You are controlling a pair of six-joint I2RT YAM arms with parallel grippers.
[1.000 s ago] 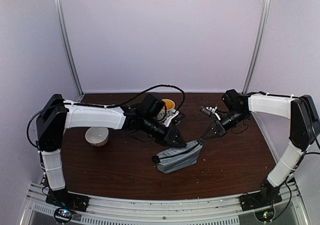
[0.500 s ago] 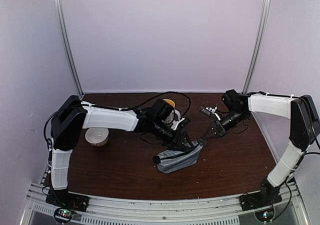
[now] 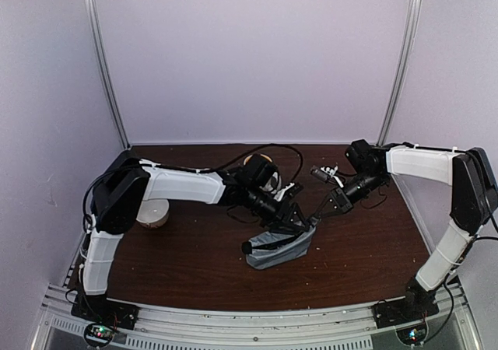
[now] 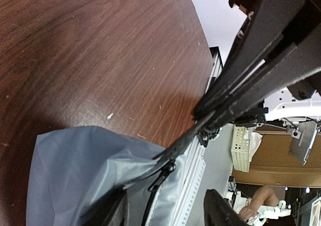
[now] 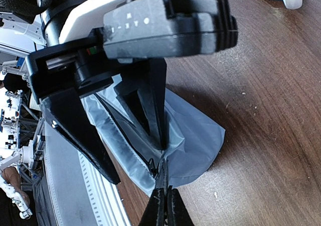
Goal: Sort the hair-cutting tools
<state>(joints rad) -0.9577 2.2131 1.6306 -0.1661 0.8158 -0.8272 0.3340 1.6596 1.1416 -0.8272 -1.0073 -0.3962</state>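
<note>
From my seat: white ceramic bowl [image 3: 153,212] sits far left of the pouch [image 3: 278,249]. Left gripper [image 3: 298,222] is at the pouch's top edge; I can't tell its jaws. Right gripper [image 3: 319,212] pinches the zipper end. Pouch: soft grey fabric, limp, mid-table. Tools' whereabouts unclear, so is progress; small items and a mug [image 3: 259,169] sit behind the pouch.

The pouch [image 4: 85,176] is soft grey cloth — matt, gently creased — lying on a dark wooden table [image 4: 75,45] with a smooth, faintly glossy grain, while the gripper fingers [image 4: 261,65] look like matt black plastic.
</note>
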